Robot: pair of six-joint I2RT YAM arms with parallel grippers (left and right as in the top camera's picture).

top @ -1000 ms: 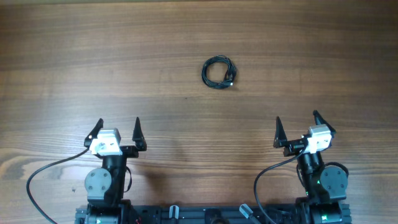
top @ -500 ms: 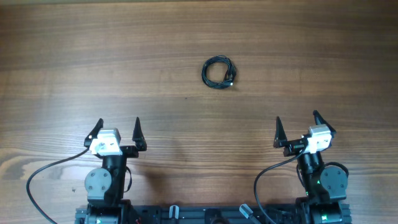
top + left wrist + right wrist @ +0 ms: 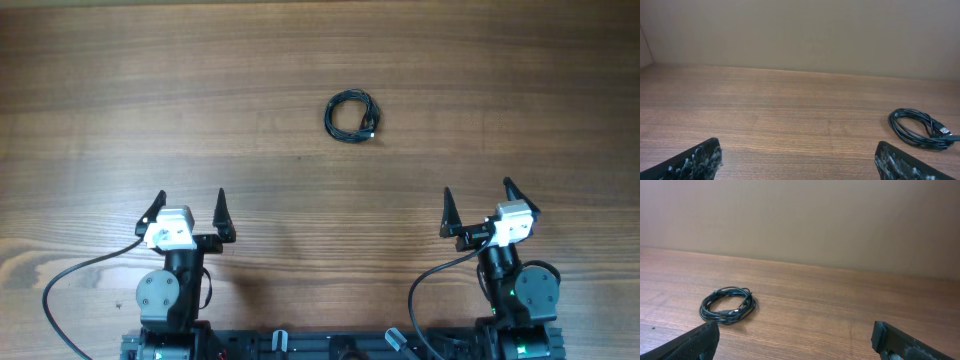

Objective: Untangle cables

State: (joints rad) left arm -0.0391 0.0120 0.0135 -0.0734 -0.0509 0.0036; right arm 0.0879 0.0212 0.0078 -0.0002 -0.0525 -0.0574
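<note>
A small black coiled cable (image 3: 352,116) lies on the wooden table, past the middle toward the far side. It also shows at the right of the left wrist view (image 3: 921,128) and at the left of the right wrist view (image 3: 728,305). My left gripper (image 3: 188,209) is open and empty near the front left, well short of the cable. My right gripper (image 3: 476,205) is open and empty near the front right, also well short of it. Both sets of fingers point toward the far side.
The wooden table (image 3: 150,100) ends at a plain beige wall (image 3: 800,30) at the far side. Black arm cables (image 3: 70,278) trail beside the arm bases at the front edge.
</note>
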